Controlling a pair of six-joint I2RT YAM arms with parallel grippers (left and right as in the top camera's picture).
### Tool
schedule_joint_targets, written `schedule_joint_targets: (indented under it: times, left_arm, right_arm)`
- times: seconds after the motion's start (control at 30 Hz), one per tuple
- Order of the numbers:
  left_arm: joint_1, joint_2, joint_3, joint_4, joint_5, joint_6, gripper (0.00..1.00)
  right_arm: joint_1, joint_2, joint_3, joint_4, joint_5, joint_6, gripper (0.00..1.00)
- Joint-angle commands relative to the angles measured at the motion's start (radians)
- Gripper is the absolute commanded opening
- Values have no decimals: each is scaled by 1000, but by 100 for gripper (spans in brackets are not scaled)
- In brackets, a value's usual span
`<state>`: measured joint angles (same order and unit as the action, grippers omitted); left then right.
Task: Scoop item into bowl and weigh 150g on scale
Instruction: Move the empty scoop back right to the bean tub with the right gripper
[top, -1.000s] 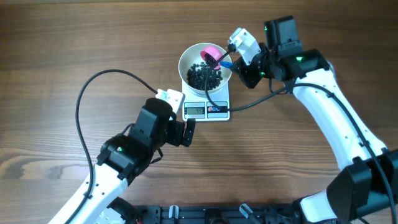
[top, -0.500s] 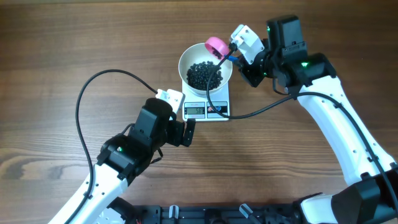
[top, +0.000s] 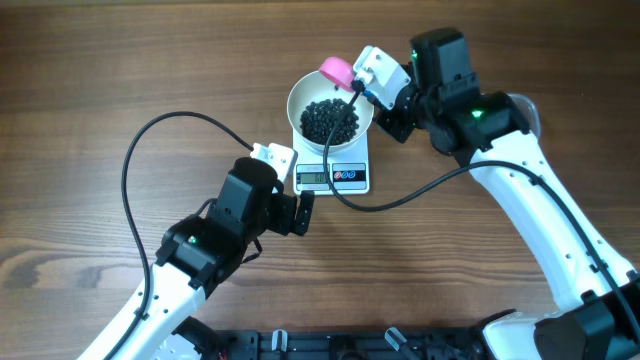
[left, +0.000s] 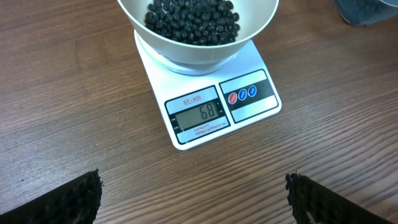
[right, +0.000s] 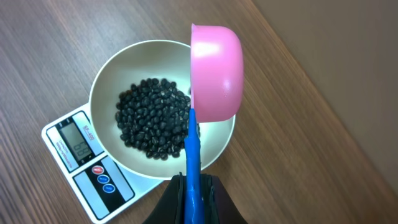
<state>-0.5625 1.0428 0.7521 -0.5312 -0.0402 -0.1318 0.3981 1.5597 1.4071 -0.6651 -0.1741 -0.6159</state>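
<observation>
**Scoop held at bowl rim, scale reads 68**

We see the scale (top: 333, 177) sitting toward the table's far edge, roughly mid-width, with its display and buttons facing the near edge. The display (left: 199, 114) shows 68 in the left wrist view. The white bowl (top: 293, 108) sits on top of the scale, and the black beans (top: 330, 120) lie in a loose heap across its bottom (well below the rim).

The right jaws are shut tight on the blue handle (right: 193, 155) of a pink scoop (top: 335, 71). The scoop cup is turned on its side at the bowl's far-right rim, with its opening toward the bowl. We cannot tell whether it touches the rim, and we cannot see inside it.

The left jaws stand wide open with nothing between them. Both fingertips (left: 68, 199) show at the lower corners of the left wrist view. They hover over bare table just beside the scale's near-left corner, apart from it.

A black cable (top: 345, 195) from the right arm (top: 520, 190) loops over the scale's near edge.
</observation>
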Motion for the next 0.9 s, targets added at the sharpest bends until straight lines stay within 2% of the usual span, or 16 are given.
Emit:
schedule_joint_targets:
  times: [0.0, 0.47, 0.87]
  left_arm:
    - [5, 1, -2, 0, -13, 20, 100]
    - [5, 1, -2, 0, -13, 20, 100]
    - [5, 1, -2, 0, -13, 20, 100]
  right_arm:
    - [14, -21, 1, 21, 68, -5, 4]
    - [-44, -23, 1, 29, 53, 348, 4]
    - [-372, -88, 1, 17, -230, 449, 4]
